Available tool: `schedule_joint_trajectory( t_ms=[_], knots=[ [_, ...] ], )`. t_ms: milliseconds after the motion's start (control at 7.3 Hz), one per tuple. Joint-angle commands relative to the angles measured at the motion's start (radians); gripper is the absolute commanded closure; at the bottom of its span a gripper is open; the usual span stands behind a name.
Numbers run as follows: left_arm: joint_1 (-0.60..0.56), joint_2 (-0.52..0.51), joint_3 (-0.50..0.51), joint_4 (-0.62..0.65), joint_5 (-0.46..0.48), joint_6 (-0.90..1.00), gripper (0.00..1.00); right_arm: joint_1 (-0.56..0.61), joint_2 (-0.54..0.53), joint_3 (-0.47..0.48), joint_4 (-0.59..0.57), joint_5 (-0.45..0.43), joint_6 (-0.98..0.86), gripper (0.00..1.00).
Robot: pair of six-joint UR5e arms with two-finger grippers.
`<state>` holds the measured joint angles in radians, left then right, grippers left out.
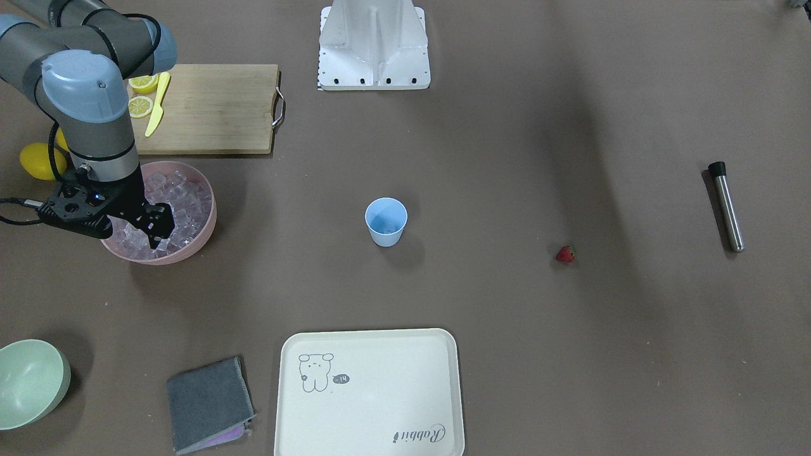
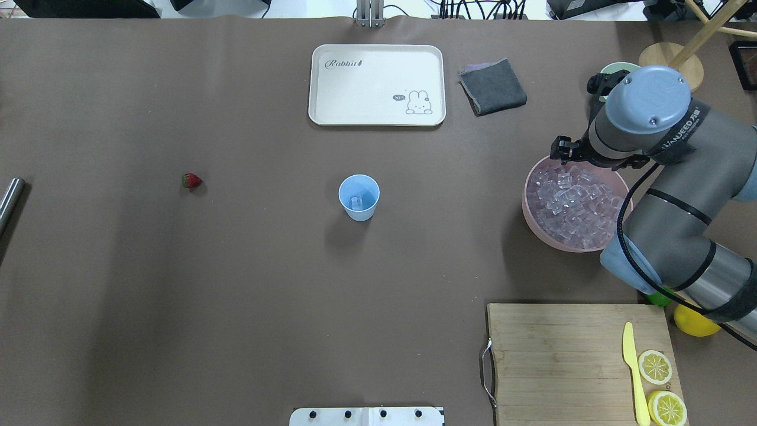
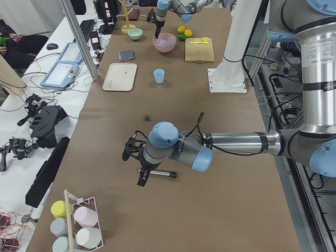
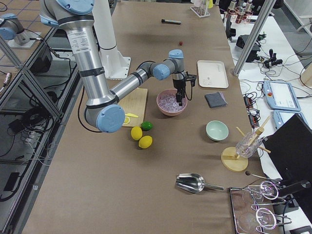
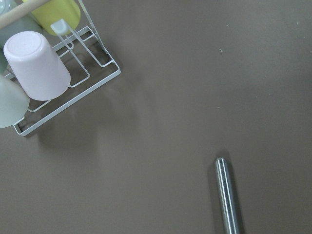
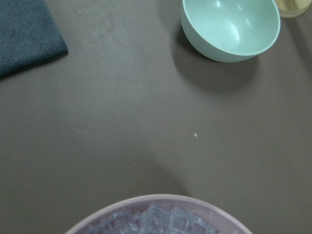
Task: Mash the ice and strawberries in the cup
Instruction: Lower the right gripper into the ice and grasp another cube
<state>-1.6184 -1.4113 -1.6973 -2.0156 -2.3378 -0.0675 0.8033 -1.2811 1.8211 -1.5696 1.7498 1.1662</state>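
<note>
Exterior front-facing: my right pincer (image 1: 156,232) hangs in the pink bowl's (image 1: 211,218) ice (image 1: 187,199), seemingly fetching cubes for the cup (image 1: 386,223); it is open and grips nothing.

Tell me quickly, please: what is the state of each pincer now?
Left pincer: open and empty.
Right pincer: open, its tips are low over the ice in the pink bowl.

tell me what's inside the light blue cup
One clear glassy ice cube lies on the floor of the small light-blue plastic cup. The small red strawberry is not inside; it lies apart on the table. The cup's own wall hides a sliver of the floor.
</note>
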Motion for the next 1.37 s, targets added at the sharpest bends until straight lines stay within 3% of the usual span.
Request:
schedule_joint_trajectory(
  t_ms=[0, 411, 1232],
  knots=[
    [0.000, 0.003, 0.001, 0.000, -0.002, 0.000, 0.01, -0.001, -0.017, -0.037, 0.128, -0.004, 0.082, 0.10],
    [0.002, 0.002, 0.004, 0.000, 0.000, 0.000, 0.01, -0.009, -0.030, -0.026, 0.125, -0.013, 0.087, 0.24],
    [0.005, -0.006, 0.002, 0.005, 0.000, 0.000, 0.01, -0.036, -0.052, -0.002, 0.122, -0.013, 0.092, 0.28]
  ],
)
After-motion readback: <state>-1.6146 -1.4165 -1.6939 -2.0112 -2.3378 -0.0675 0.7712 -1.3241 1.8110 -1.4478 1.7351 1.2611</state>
